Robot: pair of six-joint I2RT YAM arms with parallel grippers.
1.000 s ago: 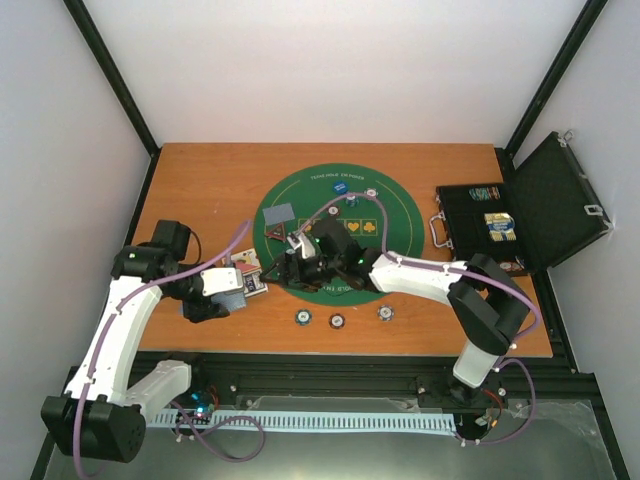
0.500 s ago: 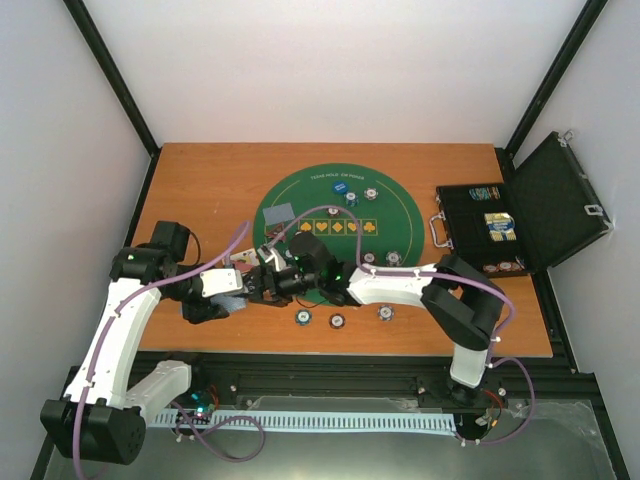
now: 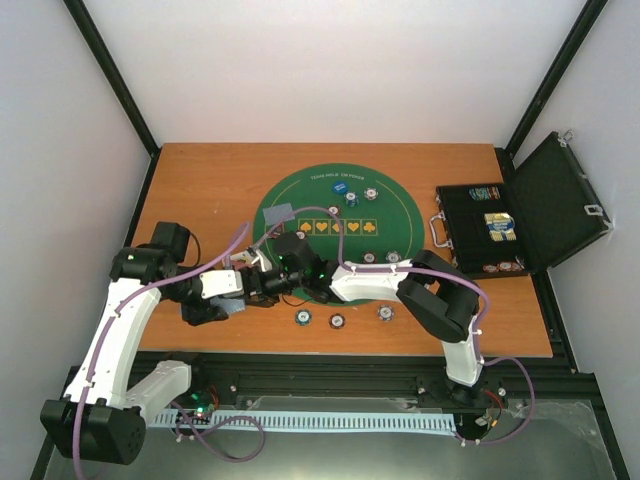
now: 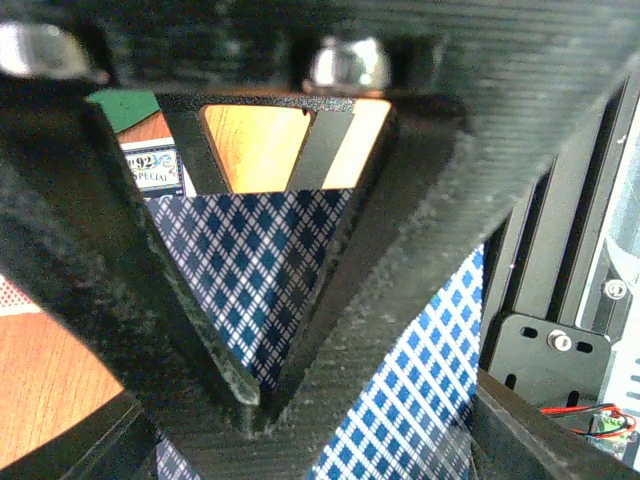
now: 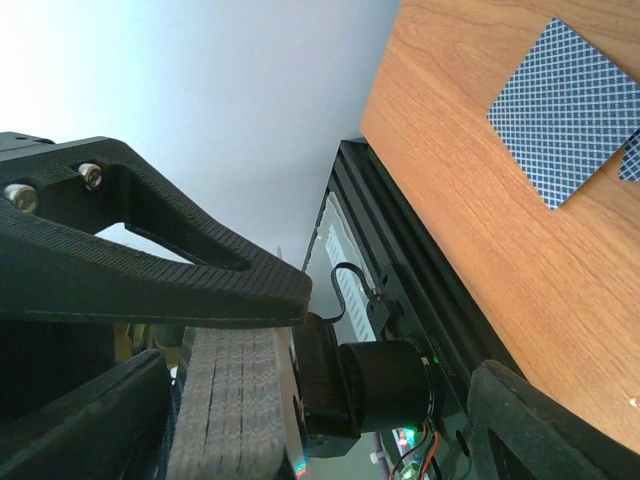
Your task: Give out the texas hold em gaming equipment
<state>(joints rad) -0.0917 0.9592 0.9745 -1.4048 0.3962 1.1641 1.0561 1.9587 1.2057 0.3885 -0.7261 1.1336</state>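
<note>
Grips the cards (image 4: 250, 270) fast in the left gripper (image 3: 245, 285), near the front edge, left of centre. Meets them with the right gripper (image 3: 266, 280), stretched across from the right side; jaws part-way apart in the wrist view, a grey ribbed stack (image 5: 232, 400) edge-on between them, cannot tell whether pinched. Beyond that, flat on the wood, two loose cards (image 5: 565, 110). On the green mat (image 3: 400, 215) at bench centre: a grey card (image 3: 281, 213) at its left rim, a row of suit marks (image 3: 335, 227), chips (image 3: 352, 197) toward the back edge. Along the front edge, a line of three chips. At the right edge, the open black case (image 3: 470, 235), lid (image 3: 555, 195) tipped back to the right.
</note>
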